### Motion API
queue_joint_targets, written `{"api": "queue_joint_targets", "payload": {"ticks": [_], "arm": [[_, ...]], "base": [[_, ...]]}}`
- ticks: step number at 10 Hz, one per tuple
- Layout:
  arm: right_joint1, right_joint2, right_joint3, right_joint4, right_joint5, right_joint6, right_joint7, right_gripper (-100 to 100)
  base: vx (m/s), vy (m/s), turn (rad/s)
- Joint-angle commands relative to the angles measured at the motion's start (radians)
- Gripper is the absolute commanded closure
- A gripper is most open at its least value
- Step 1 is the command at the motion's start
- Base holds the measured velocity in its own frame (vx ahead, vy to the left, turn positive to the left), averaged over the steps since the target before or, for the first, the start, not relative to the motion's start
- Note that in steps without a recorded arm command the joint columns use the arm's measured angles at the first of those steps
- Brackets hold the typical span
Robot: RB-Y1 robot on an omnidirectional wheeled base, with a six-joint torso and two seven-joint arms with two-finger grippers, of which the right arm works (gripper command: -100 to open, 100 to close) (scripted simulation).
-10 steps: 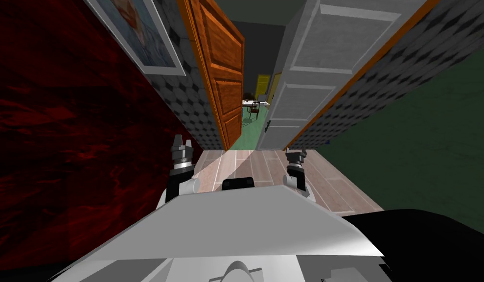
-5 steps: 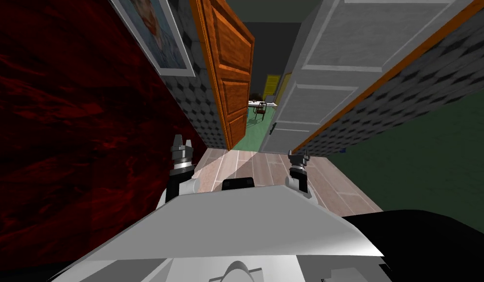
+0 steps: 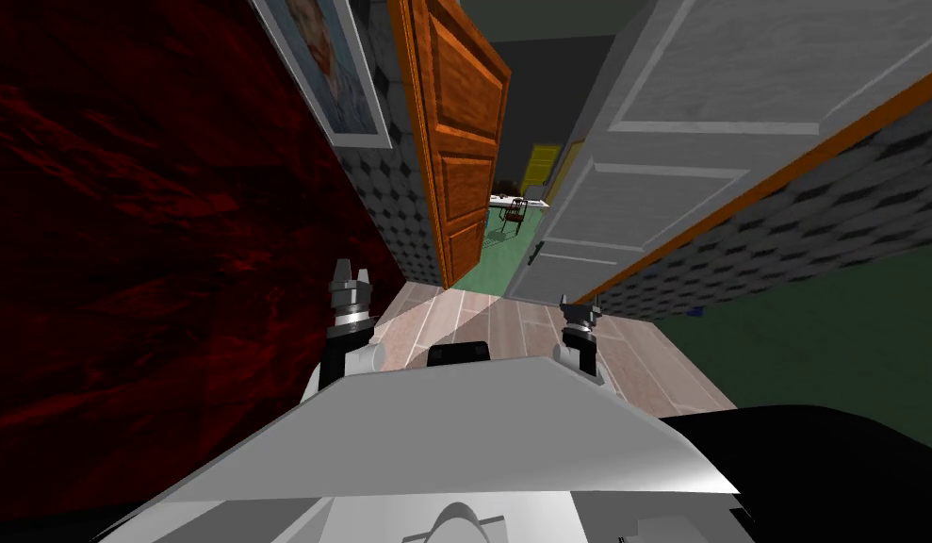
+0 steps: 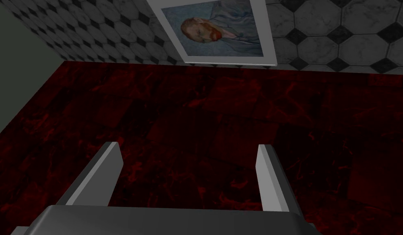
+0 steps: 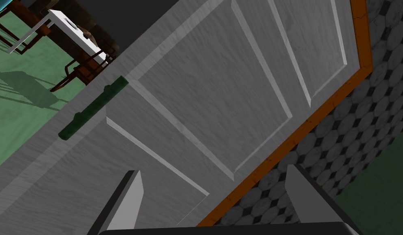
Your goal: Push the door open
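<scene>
A grey panelled door stands ajar on the right of the doorway, with an orange frame strip along its hinge side. Its dark green bar handle runs near the free edge. An orange wooden door stands ajar on the left side of the gap. My right gripper is open, short of the grey door and pointed at its lower panels; its fingers touch nothing. My left gripper is open and empty beside the dark red wall.
A dark red wall runs close on my left; a framed portrait hangs on the tiled wall beside the orange door. Tiled wall flanks the doors and a green wall lies to the right. Plank floor leads to the gap; beyond are a white table and chair.
I have moved toward the doorway and turned a little: both doors look nearer and have shifted right. My right gripper has drifted slightly right and down. The left arm has not moved.
</scene>
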Motion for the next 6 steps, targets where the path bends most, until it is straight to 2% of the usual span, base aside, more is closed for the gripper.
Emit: {"api": "queue_joint_targets", "payload": {"ticks": [1,6], "arm": [[-0.007,-0.006,-0.021,0.043,-0.002,-0.017,-0.038,-100],[-0.023,-0.016,-0.083,0.151,-0.007,-0.051,-0.143,-100]], "base": [[0.025,-0.080,0.215],[0.021,-0.088,0.214]]}}
